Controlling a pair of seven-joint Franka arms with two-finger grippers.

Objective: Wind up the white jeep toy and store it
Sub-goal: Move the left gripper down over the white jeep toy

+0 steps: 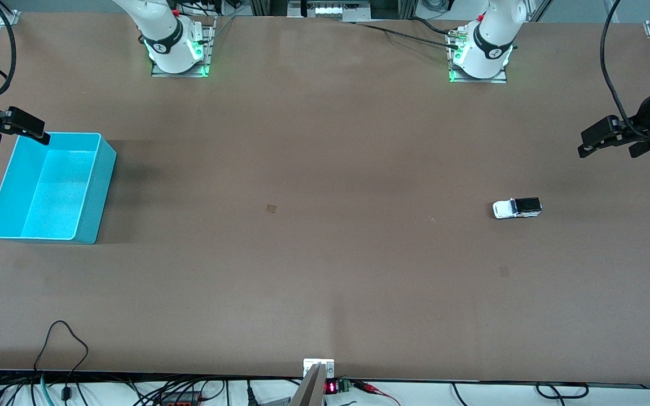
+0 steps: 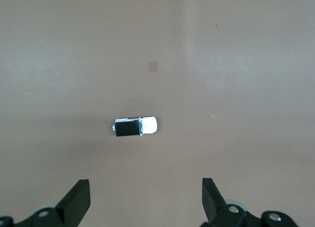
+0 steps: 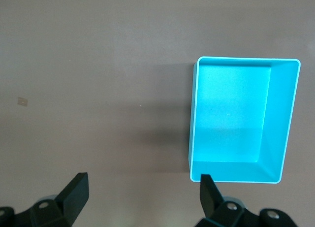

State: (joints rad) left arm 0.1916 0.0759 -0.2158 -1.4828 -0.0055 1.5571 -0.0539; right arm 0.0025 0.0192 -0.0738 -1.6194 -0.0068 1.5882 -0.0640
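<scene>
1. Across the whole scene spreads a wide brown table (image 1: 325, 169), with the two white robot bases standing along its edge farthest from the front camera.

2. At the right arm's end of the table sits a cyan bin (image 1: 91, 192), rectangular and open-topped, resting flat on the table. Nothing shows inside it. It serves as the landmark for the places given below.

3. Over the bin's corner farthest from the front camera, at the right arm's end, hangs the right pincer (image 1: 40, 132). Its two black fingers (image 3: 74, 195) stand wide apart and hold nothing. In the right wrist view one fingertip overlaps the bin's rim, with the bin (image 3: 194, 118) seen from above.

4. Well apart from the bin, at the left arm's end of the table, hangs the left pincer (image 1: 584, 146), up in the air over bare table. Its black fingers (image 2: 78, 200) are also spread wide, with nothing between them.

5. Far from the bin, toward the left arm's end of the table, stands the white jeep toy (image 1: 517, 208). It is a tiny white car with a black ribbed roof panel, on its wheels, its white front pointing toward the bin. In the left wrist view the jeep (image 2: 135, 127) lies on bare table, clear of both fingertips.
</scene>
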